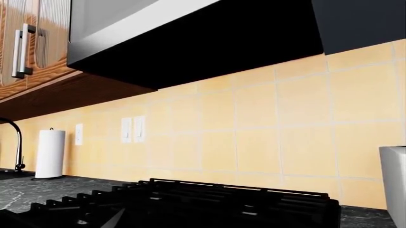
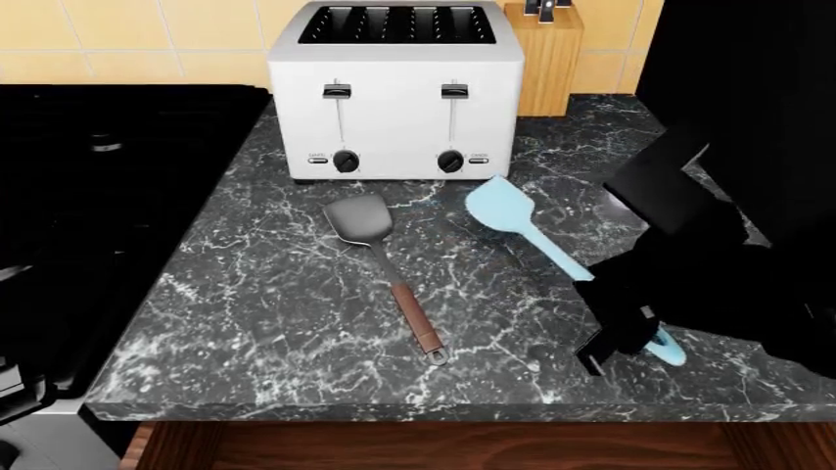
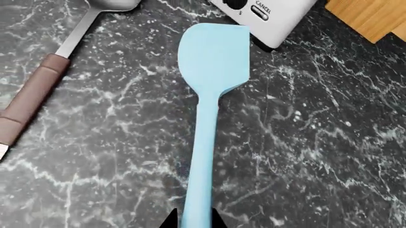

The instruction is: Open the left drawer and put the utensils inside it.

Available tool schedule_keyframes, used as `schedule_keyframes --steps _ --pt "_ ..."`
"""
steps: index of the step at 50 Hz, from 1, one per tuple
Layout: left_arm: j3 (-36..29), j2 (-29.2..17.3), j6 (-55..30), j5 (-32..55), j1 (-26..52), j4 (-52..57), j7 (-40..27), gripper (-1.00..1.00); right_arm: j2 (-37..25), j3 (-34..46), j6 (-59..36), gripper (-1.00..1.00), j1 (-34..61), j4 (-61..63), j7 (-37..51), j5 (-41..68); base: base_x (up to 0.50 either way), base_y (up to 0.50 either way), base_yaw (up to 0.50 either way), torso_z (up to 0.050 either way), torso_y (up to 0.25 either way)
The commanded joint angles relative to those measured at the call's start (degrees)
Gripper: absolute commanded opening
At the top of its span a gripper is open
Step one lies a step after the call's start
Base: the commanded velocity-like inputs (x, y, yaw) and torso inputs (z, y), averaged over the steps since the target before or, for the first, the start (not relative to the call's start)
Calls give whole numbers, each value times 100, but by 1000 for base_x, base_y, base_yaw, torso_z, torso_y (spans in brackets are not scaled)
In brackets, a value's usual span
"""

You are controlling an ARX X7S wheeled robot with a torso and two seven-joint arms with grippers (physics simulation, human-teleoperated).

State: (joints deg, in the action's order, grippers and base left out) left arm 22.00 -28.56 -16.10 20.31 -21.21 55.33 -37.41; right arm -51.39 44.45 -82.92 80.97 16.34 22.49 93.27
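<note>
- The light-blue spatula [image 2: 512, 219] has the middle of its handle hidden under the right gripper [image 2: 625, 338] at 4 o'clock in the head view
- Right wrist view: only two dark fingertips [image 3: 169, 221] show at 6 o'clock
- The knife block [image 2: 547, 54] is cut off at 12 o'clock
- The left drawer is partly in view below the counter edge [image 2: 444, 415]

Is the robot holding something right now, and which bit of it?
The right gripper holds the light-blue spatula by its handle. The left gripper is out of view.
</note>
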Motion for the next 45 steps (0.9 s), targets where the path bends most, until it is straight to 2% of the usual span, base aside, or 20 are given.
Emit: schedule_keyframes --steps 1,9,16,23,32,45 --pt "-2 -7 22 12 -14 -9 -11 100 -496 -170 13 -100 229 555 -428 -190 0 0 0 0 0" --pt "-10 -14 34 21 -14 -20 -18 100 -606 -133 -69 -100 505 817 -948 -483 0 0 0 0 0" --pt "-16 -22 31 23 -16 -23 -31 100 -603 156 -102 -100 833 1260 -1865 -1251 0 0 0 0 0" --pt "-45 -32 32 16 -3 -41 -38 100 -471 331 -138 -100 1190 1399 -2417 -1453 0 0 0 0 0" --pt "-70 -47 23 4 6 -49 -55 100 -307 357 -154 -100 1453 1546 -2761 -1010 0 0 0 0 0" --pt "-59 -61 28 7 -10 -36 -78 100 -408 388 -69 -100 1413 1724 -2739 -194 0 0 0 0 0"
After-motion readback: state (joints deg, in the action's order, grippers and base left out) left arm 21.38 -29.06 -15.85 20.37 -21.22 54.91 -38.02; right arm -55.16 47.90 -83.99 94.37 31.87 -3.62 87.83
